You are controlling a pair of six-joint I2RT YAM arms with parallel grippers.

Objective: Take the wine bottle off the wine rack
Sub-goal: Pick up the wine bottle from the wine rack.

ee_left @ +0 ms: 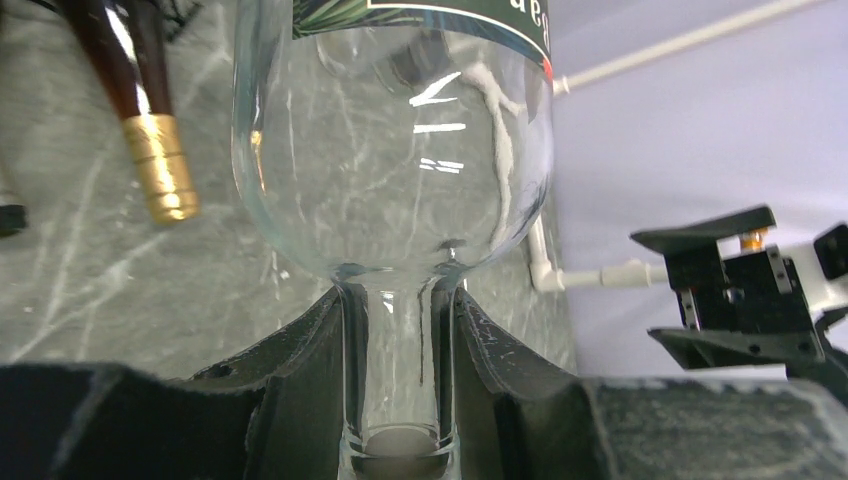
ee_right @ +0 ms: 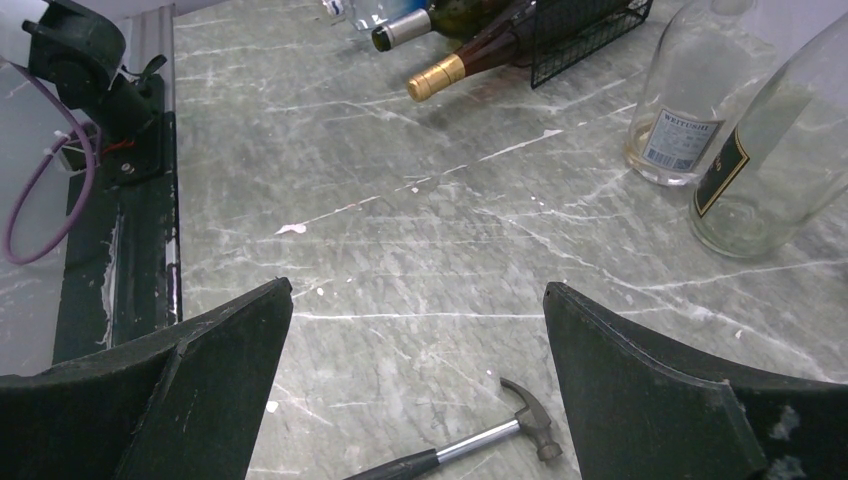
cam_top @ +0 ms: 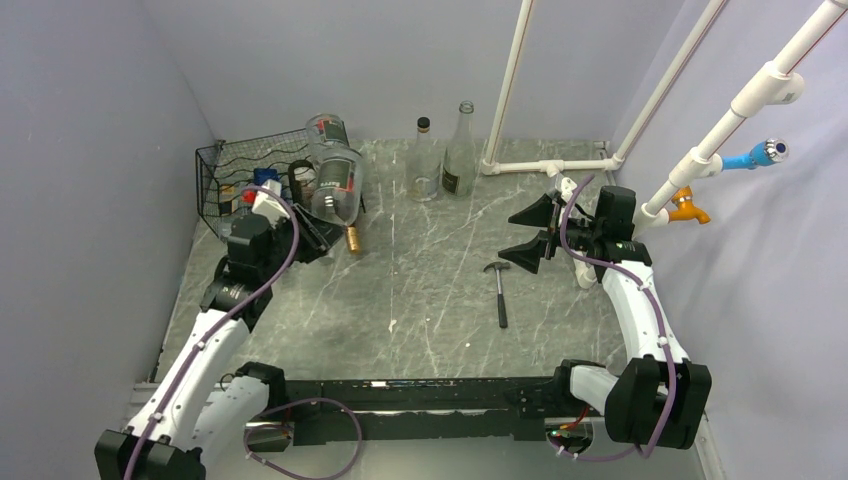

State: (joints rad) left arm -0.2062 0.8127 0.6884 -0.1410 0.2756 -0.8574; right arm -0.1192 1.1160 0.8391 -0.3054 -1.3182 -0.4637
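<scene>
The black wire wine rack stands at the far left of the table. My left gripper is shut on the neck of a clear wine bottle with a dark label, just off the rack's right end. In the left wrist view the neck sits between my fingers, the gripper closed round it, and the bottle's body rises away from me. I cannot tell whether the bottle still touches the rack. My right gripper is open and empty over the table's middle right, also open in its wrist view.
A dark bottle with a gold cap pokes out of the rack's bottom, next to the held bottle. Another clear bottle lies on top of the rack. Two upright bottles stand at the back. A hammer lies under my right gripper.
</scene>
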